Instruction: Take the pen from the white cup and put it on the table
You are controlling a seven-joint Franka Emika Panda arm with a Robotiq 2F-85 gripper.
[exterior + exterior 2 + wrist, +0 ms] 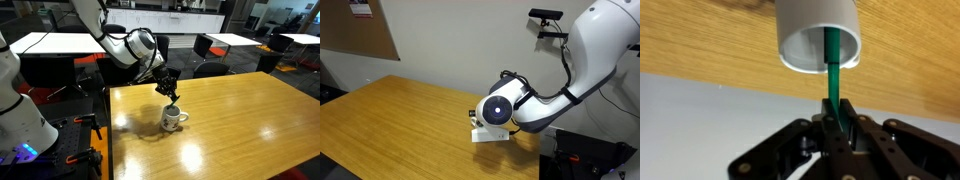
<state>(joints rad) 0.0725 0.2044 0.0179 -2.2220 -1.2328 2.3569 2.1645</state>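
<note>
The white cup (805,20) stands on the honey-brown table (700,40), and its pale inside faces the wrist view. A thin green-looking pen (830,60) rises out of the cup, its lower end still inside. My gripper (837,105) is shut on the pen's upper part. In an exterior view the gripper (173,95) hangs just above the cup (172,119), near the table's (240,120) left end. In an exterior view the arm's wrist (498,110) hides the fingers and most of the cup.
White-topped tables (50,42) with black chairs (210,47) stand behind the wooden table. The robot's white base (20,110) is at the left. A cork board (355,30) hangs on the wall, and a camera on a stand (547,15) sits above the arm.
</note>
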